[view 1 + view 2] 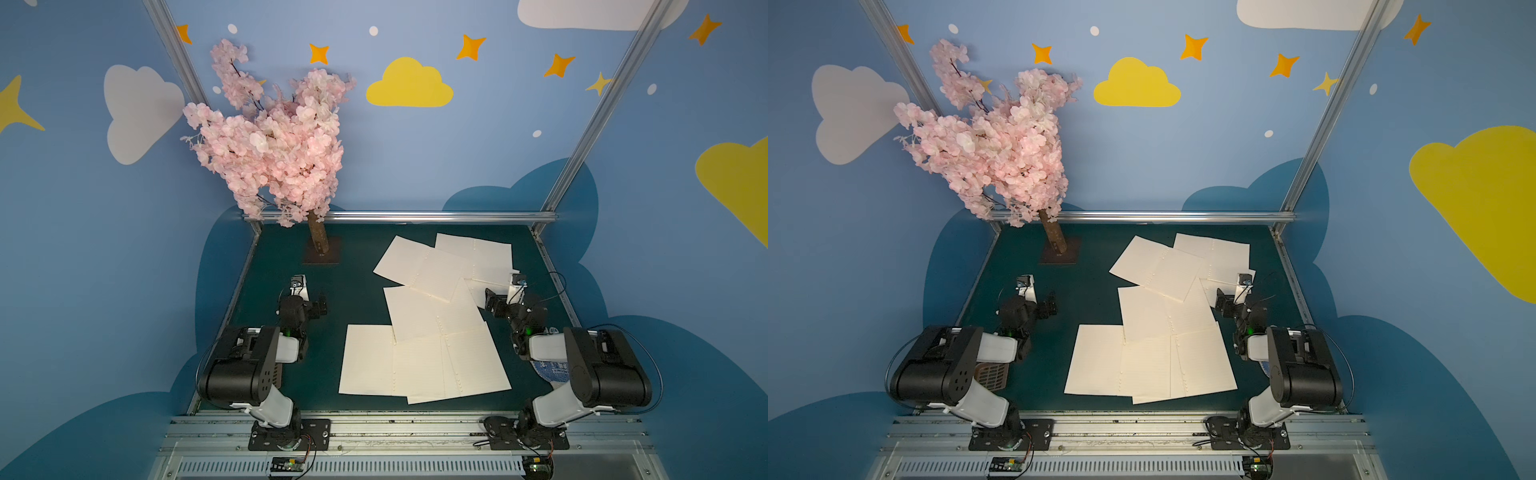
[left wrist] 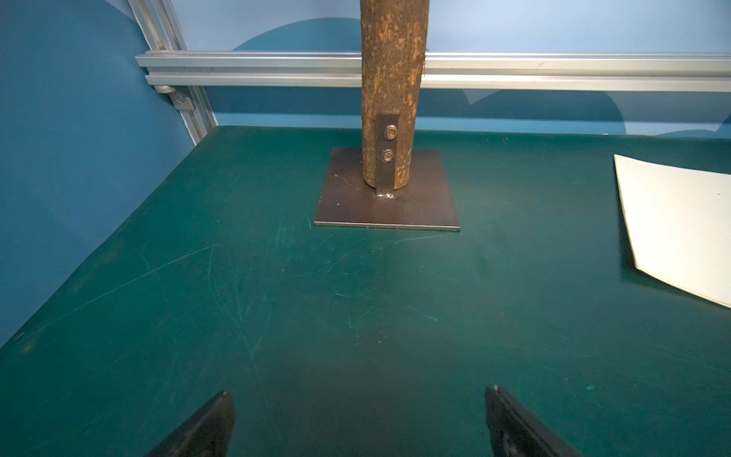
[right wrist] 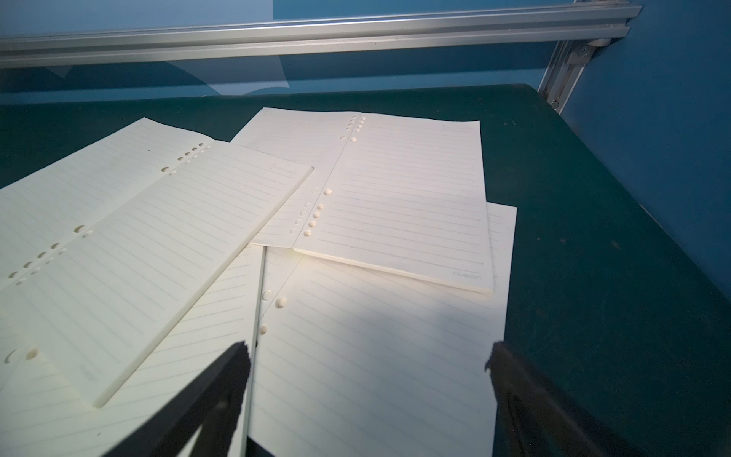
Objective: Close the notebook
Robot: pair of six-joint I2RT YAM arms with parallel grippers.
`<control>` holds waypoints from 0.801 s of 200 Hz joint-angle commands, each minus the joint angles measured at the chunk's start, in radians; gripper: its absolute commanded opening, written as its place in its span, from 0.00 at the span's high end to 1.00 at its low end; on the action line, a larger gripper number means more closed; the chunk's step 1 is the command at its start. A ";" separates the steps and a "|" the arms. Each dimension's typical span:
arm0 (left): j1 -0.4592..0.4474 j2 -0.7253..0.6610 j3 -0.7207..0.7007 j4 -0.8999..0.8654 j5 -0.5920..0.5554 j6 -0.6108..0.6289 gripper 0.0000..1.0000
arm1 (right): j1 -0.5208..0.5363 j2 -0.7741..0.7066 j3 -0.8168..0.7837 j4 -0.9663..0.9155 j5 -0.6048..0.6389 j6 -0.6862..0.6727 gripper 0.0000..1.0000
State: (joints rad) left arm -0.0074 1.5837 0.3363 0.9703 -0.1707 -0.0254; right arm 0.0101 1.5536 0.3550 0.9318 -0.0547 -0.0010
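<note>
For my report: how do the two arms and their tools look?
The left arm and right arm have black joint housings, white link covers, black cables and a green light. The left tool and right tool have black tapering fingers.

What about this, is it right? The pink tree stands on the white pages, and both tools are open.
No. The pink tree stands on its dark plate on the green table, apart from the white pages; the left wrist view shows it. Both the left tool and right tool are open.
</note>
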 commanded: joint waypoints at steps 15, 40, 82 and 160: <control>0.000 -0.008 0.022 -0.011 0.027 0.010 0.00 | 0.006 0.004 0.012 0.014 -0.011 -0.003 0.03; 0.000 -0.008 0.021 -0.010 0.027 0.012 0.00 | 0.005 0.003 0.012 0.016 -0.011 -0.004 0.03; -0.002 -0.012 0.022 -0.008 0.025 0.018 0.00 | 0.004 -0.032 0.022 -0.034 0.012 0.007 0.03; -0.157 -0.225 0.150 -0.348 -0.170 0.131 0.00 | 0.011 -0.249 0.130 -0.385 0.193 0.068 0.03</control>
State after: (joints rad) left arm -0.1043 1.4258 0.4171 0.7803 -0.2176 0.0517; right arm 0.0105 1.3746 0.4412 0.6941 0.0509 0.0299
